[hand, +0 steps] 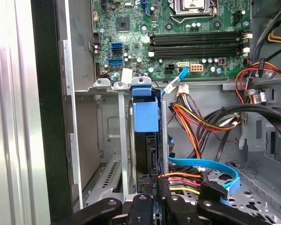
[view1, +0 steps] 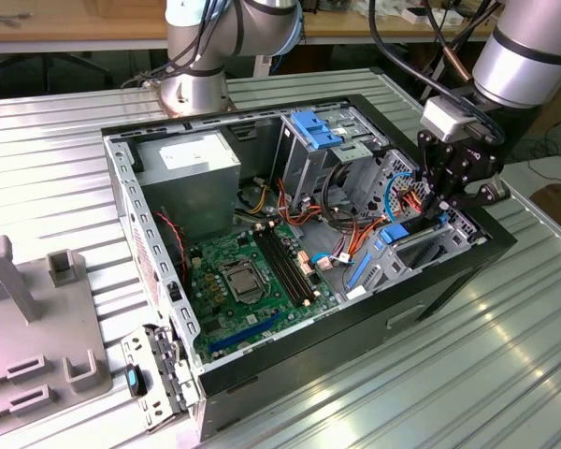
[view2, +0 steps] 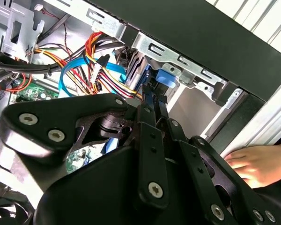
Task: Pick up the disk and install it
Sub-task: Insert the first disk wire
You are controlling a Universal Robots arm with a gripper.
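The gripper (hand: 152, 199), fingers clenched on the disk (hand: 145, 115), holds it upright in the open computer case's (view1: 449, 271) drive bay.

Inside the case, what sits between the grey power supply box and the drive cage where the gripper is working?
In the exterior view, the green motherboard and loose coloured cables lie between the power supply and the gripper at the drive cage.
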